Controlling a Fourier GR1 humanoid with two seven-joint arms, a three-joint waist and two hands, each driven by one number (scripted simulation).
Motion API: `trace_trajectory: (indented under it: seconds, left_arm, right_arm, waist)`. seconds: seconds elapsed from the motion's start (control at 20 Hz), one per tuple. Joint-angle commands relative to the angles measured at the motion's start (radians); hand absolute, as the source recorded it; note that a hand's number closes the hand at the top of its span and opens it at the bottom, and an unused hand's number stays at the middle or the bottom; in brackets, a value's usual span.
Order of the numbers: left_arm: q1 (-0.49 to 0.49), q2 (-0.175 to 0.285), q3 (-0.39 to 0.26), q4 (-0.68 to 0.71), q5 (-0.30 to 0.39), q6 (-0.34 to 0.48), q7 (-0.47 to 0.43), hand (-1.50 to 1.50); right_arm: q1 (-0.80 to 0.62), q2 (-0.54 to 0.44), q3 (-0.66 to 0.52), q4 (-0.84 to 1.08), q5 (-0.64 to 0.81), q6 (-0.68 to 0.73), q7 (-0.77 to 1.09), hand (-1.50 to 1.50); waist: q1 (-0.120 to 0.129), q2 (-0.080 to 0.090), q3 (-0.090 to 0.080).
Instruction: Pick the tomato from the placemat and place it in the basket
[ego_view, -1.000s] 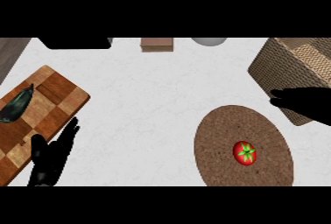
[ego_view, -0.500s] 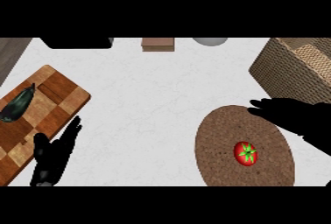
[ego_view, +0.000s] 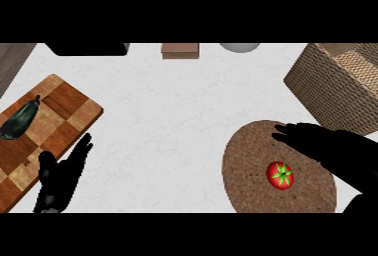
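Here's the tomato (ego_view: 280, 175), red with its green star of a stem facing up, sitting low on the round woven placemat (ego_view: 247, 160). It has not been lifted.

The right hand (ego_view: 328, 149) hangs over the far half of the mat, fingers (ego_view: 294, 133) stretched out straight and spread wide, holding nothing. It sits just beyond the tomato and not around it. From this steep angle I can't tell how high above the mat it is. My read: this is the approach, with the hand kept wide so it can drop over the fruit and close.

The basket (ego_view: 336, 82) waits at the right of the surface (ego_view: 170, 115), just past the mat's far edge, so the carry should be short. A round tomato can roll when nudged, so the fingers need to come down on both sides of it.

On the other side, the left hand (ego_view: 63, 177) rests at the lower left, fingers up and relaxed, next to the checkered cutting board (ego_view: 63, 107) with its dark eggplant (ego_view: 20, 117). That's well apart from the action.
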Motion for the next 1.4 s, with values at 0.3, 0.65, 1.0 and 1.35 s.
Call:
trace_trajectory:
  seconds: [0.3,0.65,1.0,1.35]
  left_arm:
    - [0.052,-0.036,0.001,0.066,-0.014,-0.011,0.022,0.00]
    - [0.006,-0.019,0.038,0.122,-0.005,-0.072,0.004,0.00]
    - [0.067,-0.029,0.030,0.048,-0.016,-0.073,0.027,0.00]
    - [0.038,-0.043,0.046,0.085,-0.037,-0.063,0.036,0.00]
  right_arm:
    - [0.052,0.082,0.070,0.086,0.196,-0.105,-0.112,-1.50]
    - [0.070,0.132,0.101,0.181,0.281,-0.176,-0.200,-1.50]
    - [0.042,0.157,0.146,0.281,0.388,-0.180,-0.203,-1.50]
    - [0.074,0.210,0.206,0.338,0.477,-0.225,-0.199,-1.50]
  waist:
    - [-0.002,0.008,-0.013]
    - [-0.003,0.010,-0.014]
    - [0.007,0.009,-0.014]
    - [0.003,0.010,-0.013]
